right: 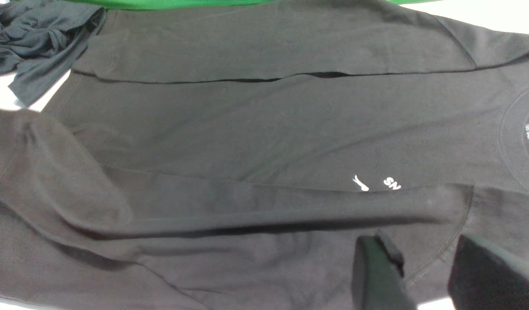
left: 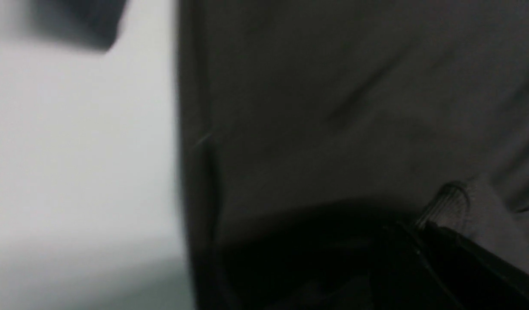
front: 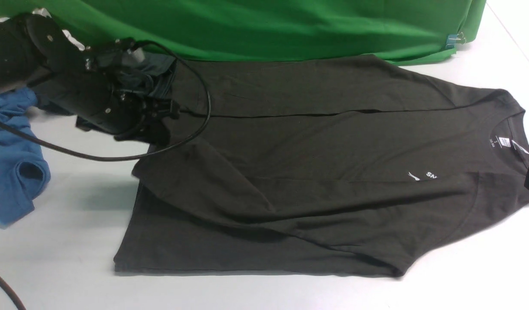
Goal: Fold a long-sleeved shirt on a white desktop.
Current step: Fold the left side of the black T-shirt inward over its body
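On the white bench (front: 66, 258): long-sleeved shirt (front: 290, 146), very dark, collar (front: 517, 122) to right.
Near sleeve (front: 290, 196) folded across body; left jaws closed on its cuff (left: 458, 202); right jaws open.

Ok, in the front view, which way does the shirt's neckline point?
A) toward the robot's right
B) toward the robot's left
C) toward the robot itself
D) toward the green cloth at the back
A: the long-sleeved shirt lies sideways, with its round neckline and white neck label at the robot's right end and its hem at the left end.
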